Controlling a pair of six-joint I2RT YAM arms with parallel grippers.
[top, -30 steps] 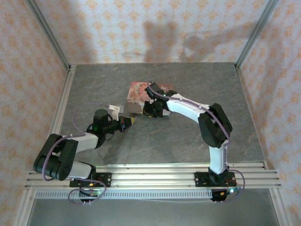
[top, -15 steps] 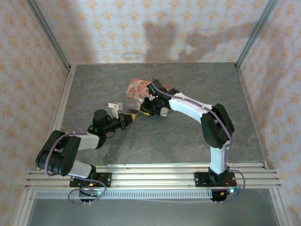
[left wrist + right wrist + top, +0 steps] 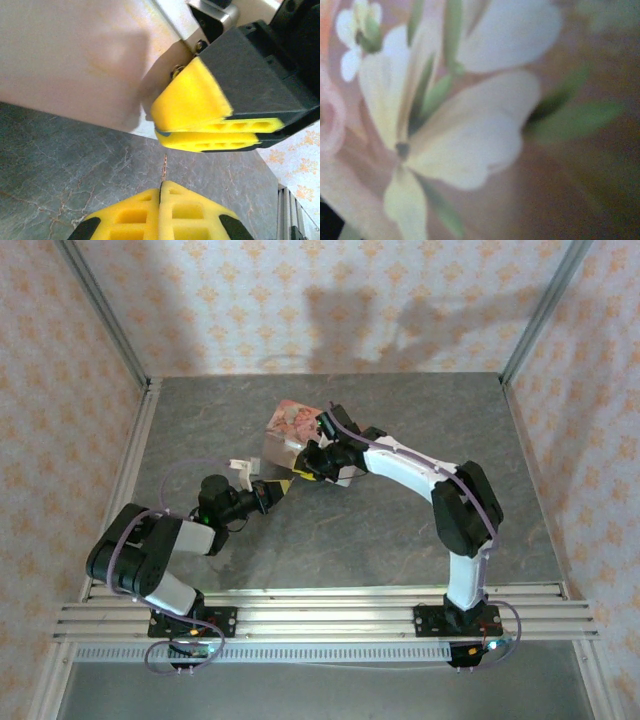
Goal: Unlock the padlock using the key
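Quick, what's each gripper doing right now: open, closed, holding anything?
Left gripper: jaws shut on a thin sliver, apparently the key.
Right gripper: jaws nearly shut at the pink tin's edge; what they pinch cannot be told.

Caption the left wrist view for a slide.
Shut left gripper faces the right gripper beside the pale tin; grey table below.

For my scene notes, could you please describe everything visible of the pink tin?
The pink tin is a rectangular box with an illustrated lid, white flowers and green leaves among the print, and pale smooth walls, seemingly painted metal. It lies toward the table's far middle, apparently tipped, one wall showing. The right gripper rests against the middle of the near long side.
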